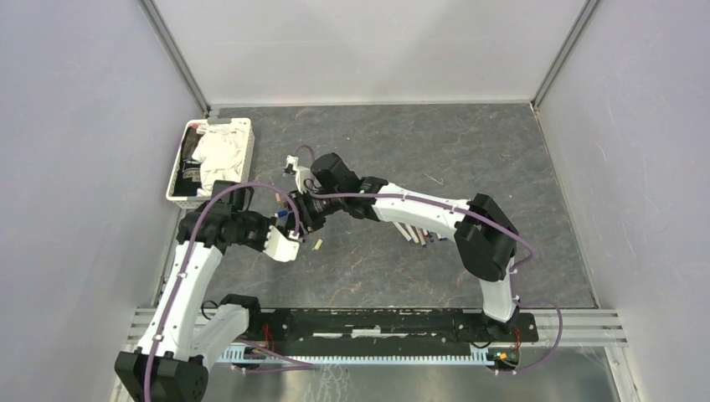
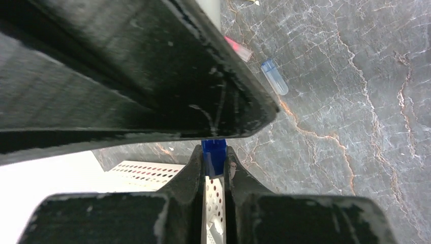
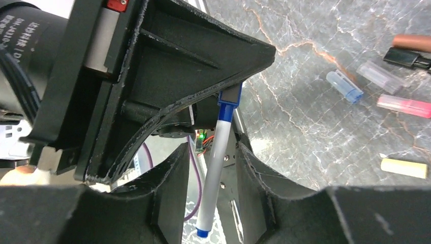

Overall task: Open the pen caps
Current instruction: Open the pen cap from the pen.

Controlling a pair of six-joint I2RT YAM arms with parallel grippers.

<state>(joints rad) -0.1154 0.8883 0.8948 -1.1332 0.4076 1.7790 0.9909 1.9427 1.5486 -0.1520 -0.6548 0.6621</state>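
blocking most of the left wrist view, the right gripper (image 3: 212,152) leaves only a sliver of the blue cap (image 2: 214,154) showing. in the top view the two grippers overlap and the cap cannot be made out. the left gripper (image 2: 213,158) is clamped tight on that cap, which sits right at its fingertips, above the table (image 2: 356,152). the pen (image 3: 216,168) runs on from the cap and passes between the right fingers (image 3: 167,178), which stand partly apart around the barrel, a gap showing on each side. other pens (image 1: 419,234) are half hidden under the right arm. loose caps (image 3: 344,86) lie on the table nearby.
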